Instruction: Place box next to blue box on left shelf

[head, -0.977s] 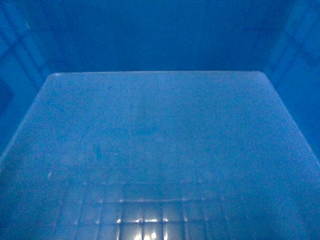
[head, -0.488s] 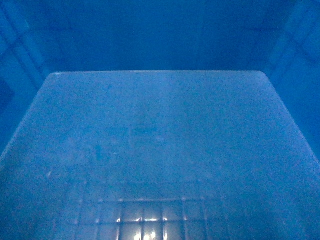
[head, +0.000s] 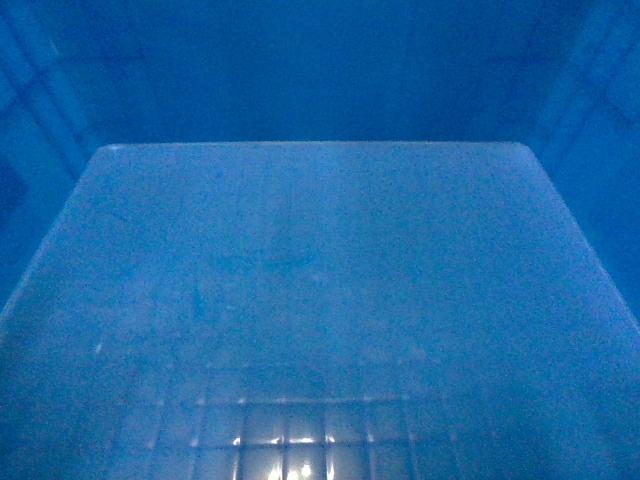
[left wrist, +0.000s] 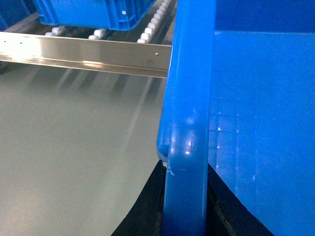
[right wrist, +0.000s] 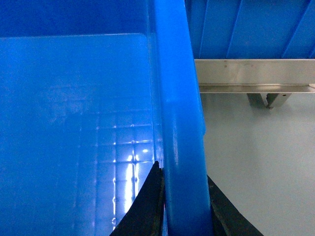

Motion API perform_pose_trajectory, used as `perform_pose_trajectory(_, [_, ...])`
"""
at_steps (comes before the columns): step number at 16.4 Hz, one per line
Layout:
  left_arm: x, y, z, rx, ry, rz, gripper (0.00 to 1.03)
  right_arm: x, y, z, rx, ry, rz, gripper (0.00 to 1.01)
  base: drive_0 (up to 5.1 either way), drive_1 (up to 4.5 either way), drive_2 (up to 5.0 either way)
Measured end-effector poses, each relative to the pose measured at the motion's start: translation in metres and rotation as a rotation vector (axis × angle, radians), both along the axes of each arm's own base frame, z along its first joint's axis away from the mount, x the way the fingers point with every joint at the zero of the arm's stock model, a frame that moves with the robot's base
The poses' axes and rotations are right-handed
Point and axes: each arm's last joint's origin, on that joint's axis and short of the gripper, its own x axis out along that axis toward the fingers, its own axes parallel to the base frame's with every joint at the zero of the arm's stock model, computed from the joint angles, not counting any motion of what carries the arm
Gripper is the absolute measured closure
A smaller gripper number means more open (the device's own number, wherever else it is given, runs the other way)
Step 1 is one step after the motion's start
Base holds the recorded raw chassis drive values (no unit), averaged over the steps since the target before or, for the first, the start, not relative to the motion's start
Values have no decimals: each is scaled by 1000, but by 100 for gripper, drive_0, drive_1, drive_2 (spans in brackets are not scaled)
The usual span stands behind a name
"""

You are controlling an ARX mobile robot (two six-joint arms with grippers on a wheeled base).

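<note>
Up close, box (head: 320,300) fills head view — both grippers (left wrist: 184,206) (right wrist: 182,206) clamped on its rims | fingertips cropped

From my left wrist camera I see a shelf with a shiny metal front rail (left wrist: 88,54) and rows of white rollers (left wrist: 155,22) behind it. A blue crate (left wrist: 93,12) sits directly on those rollers. Below the rail lies a pale grey floor (left wrist: 69,162). My right wrist camera shows another metal rail (right wrist: 253,73) with a bracket (right wrist: 268,100) under it and ribbed blue plastic (right wrist: 251,27) just above it.
</note>
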Motion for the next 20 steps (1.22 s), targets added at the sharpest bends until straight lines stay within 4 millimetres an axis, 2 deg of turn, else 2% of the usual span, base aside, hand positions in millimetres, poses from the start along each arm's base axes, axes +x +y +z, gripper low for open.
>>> perform_pose_trajectory(20, [0, 0, 0, 1, 3, 0, 89, 0, 0, 0, -1, 3, 0, 90, 11, 428, -406])
